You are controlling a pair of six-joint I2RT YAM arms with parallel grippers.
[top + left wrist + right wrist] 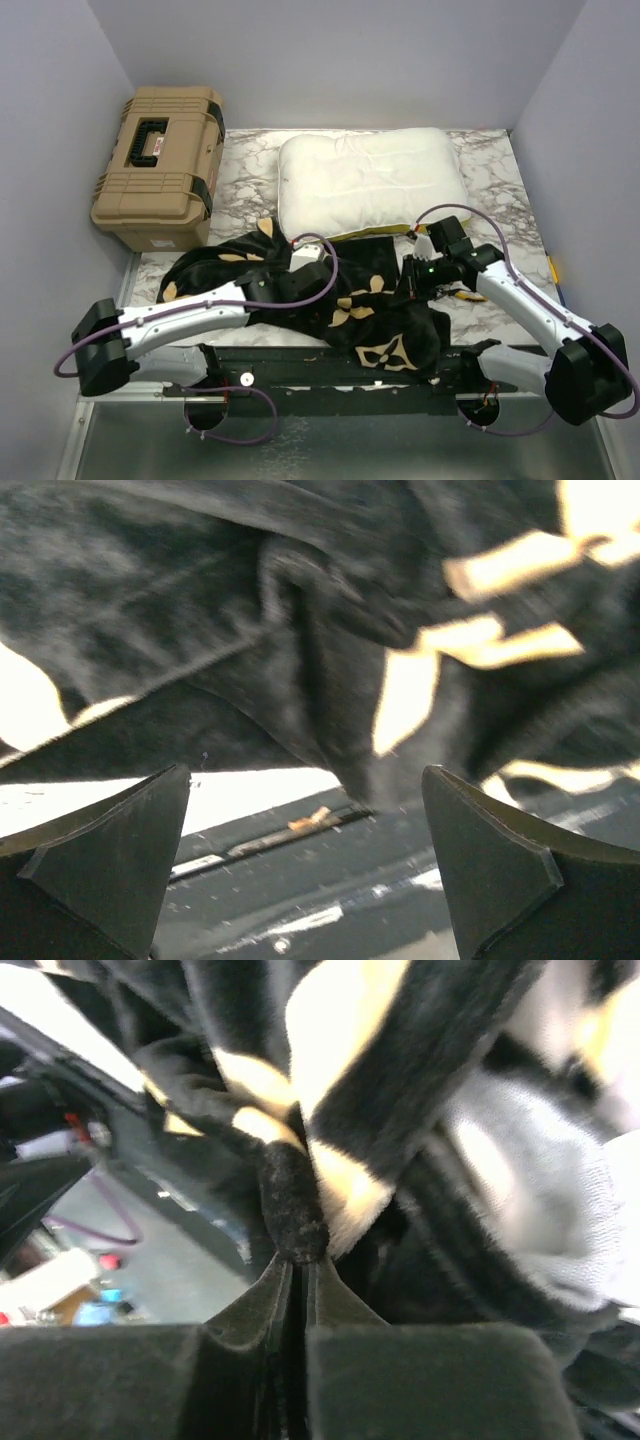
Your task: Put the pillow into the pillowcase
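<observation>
Right wrist view: your right gripper (298, 1260) pinches a pillowcase (430, 1050) fold.
Your left gripper (305, 775): fingers wide, holding nothing.
Pillowcase feel: likely limp, plush; grab its hem nearest the pillow (368, 185).

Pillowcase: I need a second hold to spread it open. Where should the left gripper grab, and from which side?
Likely the drooping fold of the pillowcase hanging before the open left gripper, from the near edge: a thin, free ridge. The right gripper pinches another fold.
</observation>
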